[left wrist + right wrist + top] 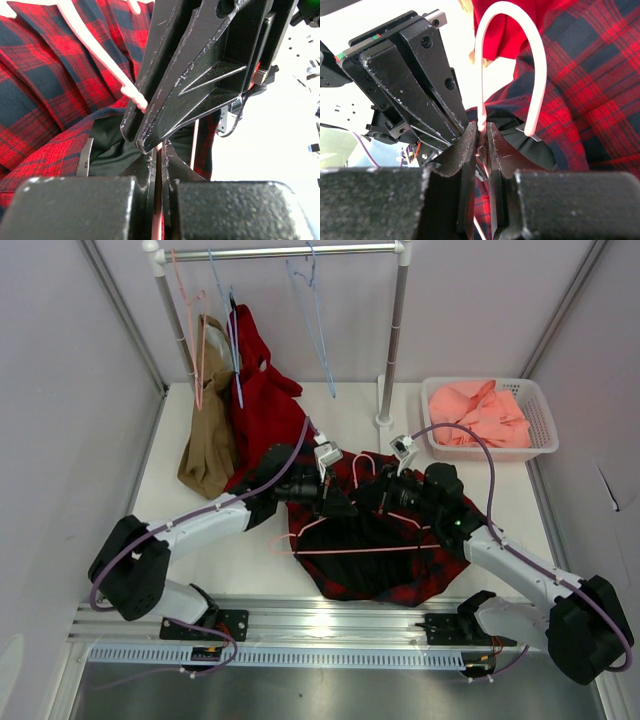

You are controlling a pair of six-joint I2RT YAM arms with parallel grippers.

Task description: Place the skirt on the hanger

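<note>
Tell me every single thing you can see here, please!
skirt: one, red and dark plaid, spread on the table by the arms
hanger: one, pink, held up over the skirt
rack: one, white and silver, at the back
spare pink hanger: one, rack's left end
blue hangers: two, light blue, on the rack
tan garment: one, under the rack, left
red garment: one, beside the tan garment
basket: one, white, far right
cloth: one, salmon-pink, in the basket
table: one, white
left gripper: black, shut on the hanger
right gripper: black, shut on the hanger
</note>
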